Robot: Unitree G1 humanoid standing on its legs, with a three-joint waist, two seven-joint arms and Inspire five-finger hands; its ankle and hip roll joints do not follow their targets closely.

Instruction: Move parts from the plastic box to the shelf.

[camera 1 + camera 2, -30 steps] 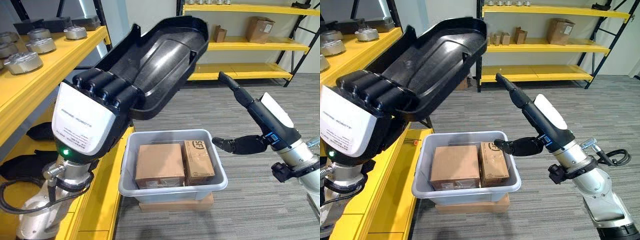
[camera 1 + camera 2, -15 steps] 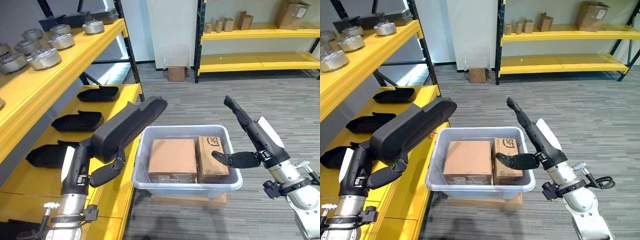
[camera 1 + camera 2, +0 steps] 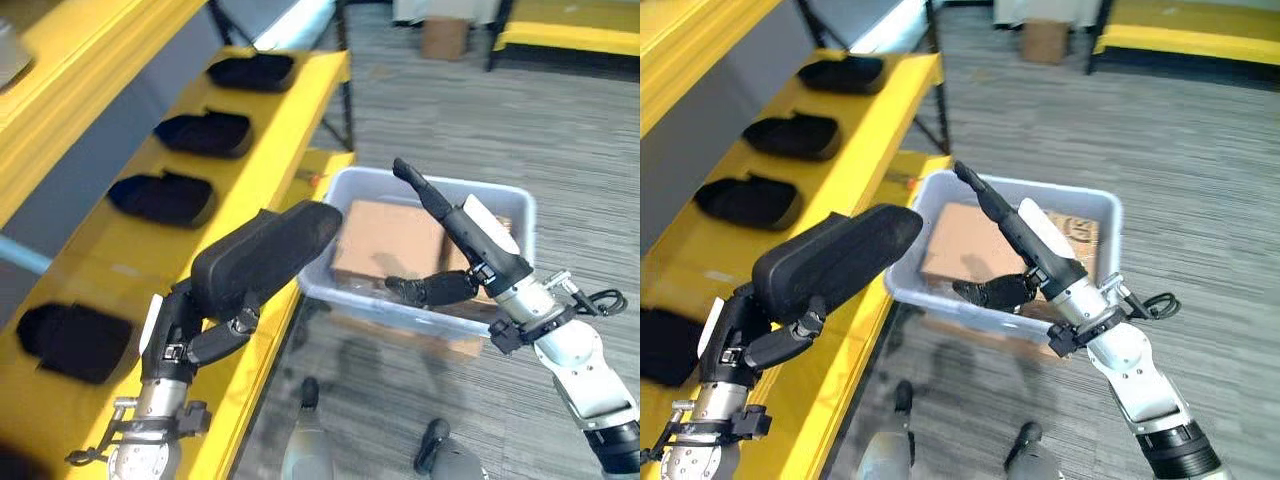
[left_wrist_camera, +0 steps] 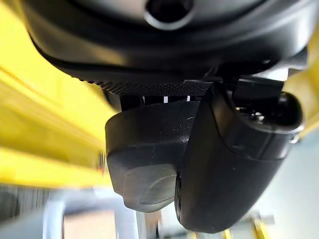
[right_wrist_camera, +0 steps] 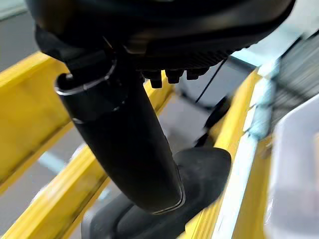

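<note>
Over the front edge of the yellow shelf [image 3: 120,265], the left robot hand [image 3: 185,335] is gripping a long black moulded part [image 3: 262,256], its fingers and thumb curling round the part's near end. The part is tilting upward and away from the robot hand, with its far end reaching out past the shelf's edge toward the plastic box [image 3: 405,308]. In the left wrist view the part's dark rounded underside is sitting right against the thumb.

To the right, the right robot hand [image 3: 450,250] is hanging open above the plastic box, its fingers [image 3: 420,190] stretching straight up and away and its thumb [image 3: 425,291] sticking out sideways just above the box's near wall. It is holding nothing.

The plastic box is a pale grey tub standing on a flat cardboard box on the grey carpet floor [image 3: 560,140], just beside the shelf's corner. Brown cardboard boxes [image 3: 385,238] are filling its inside, and the right robot hand is covering part of them. A flat piece of cardboard is showing under the box's near edge.

Along the shelf's yellow board, four more black parts are lying in a row, well apart from one another: one [image 3: 62,340] nearest the robot, then one [image 3: 160,197], then one [image 3: 203,132], and the farthest [image 3: 250,70] near the shelf's upright. A small cardboard box [image 3: 441,38] is standing on the floor at the far end of the room.
</note>
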